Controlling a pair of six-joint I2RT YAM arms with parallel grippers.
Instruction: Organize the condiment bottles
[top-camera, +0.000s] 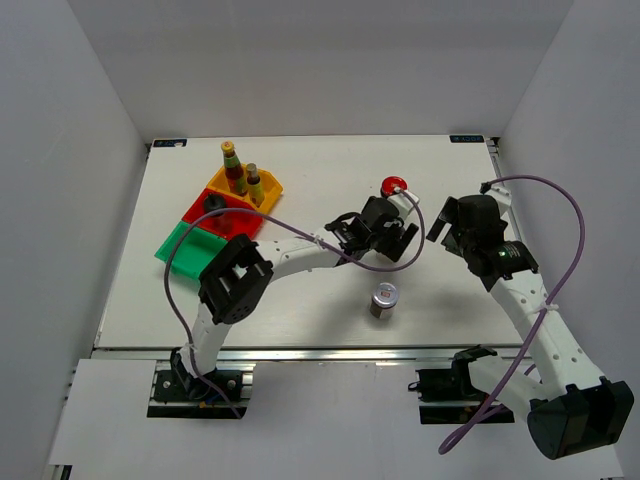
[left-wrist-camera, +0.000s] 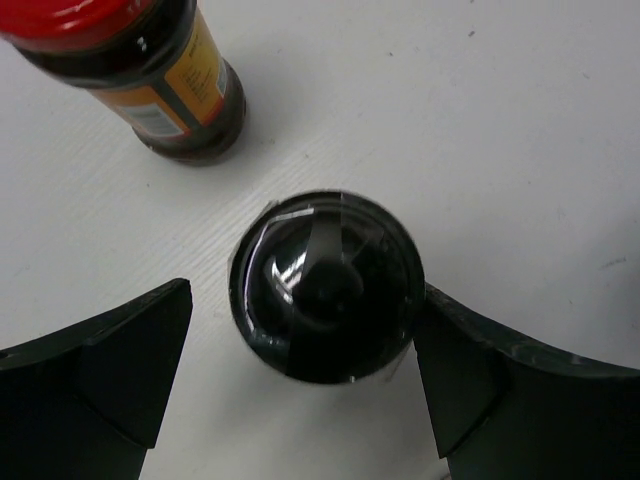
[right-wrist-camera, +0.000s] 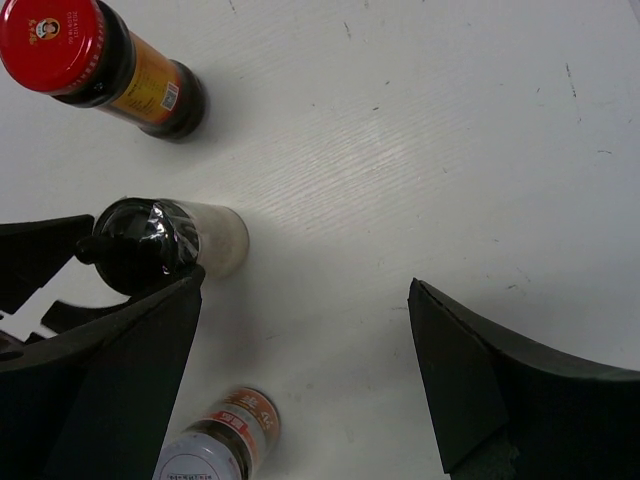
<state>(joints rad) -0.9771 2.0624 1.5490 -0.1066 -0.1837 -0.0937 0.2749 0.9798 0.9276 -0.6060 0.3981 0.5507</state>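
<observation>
A white rectangular tabletop (top-camera: 450, 160) filled the overhead view, with the black and white left arm (top-camera: 290, 262) and right arm (top-camera: 540, 320) reaching over it from the near edge.

Three shallow plastic trays sat in a diagonal row by the far left corner: a yellow tray (top-camera: 272, 186) farthest back, then a red tray (top-camera: 235, 222), then a green tray (top-camera: 185, 245). Two slim tall sauce bottles (top-camera: 232, 165) stood upright in the yellow one.

A dark glass jar with a red cap (top-camera: 395, 184) stood in the middle of the tabletop toward the far edge. A small jar with a silver lid (top-camera: 384, 298) stood nearer the near edge.

Between those two jars stood a pale shaker with a rounded black cap (left-wrist-camera: 325, 285). The left gripper (left-wrist-camera: 305, 330) hid it from overhead.

The left wrist view looked straight down on the cap, so the shaker's long axis ran upright, in line with the camera. The left gripper was spread wide and gripping nothing, one finger on each side of the cap. Its right finger (left-wrist-camera: 470, 380) looked to be touching the cap or just beside it. The other stood a little apart.

The right gripper (right-wrist-camera: 305, 300) was also spread wide and empty, over bare tabletop. The shaker lay outside its jaws, just beyond one finger.

The left arm was the nearer one, and closing on the shaker appeared to be the coming move.
</observation>
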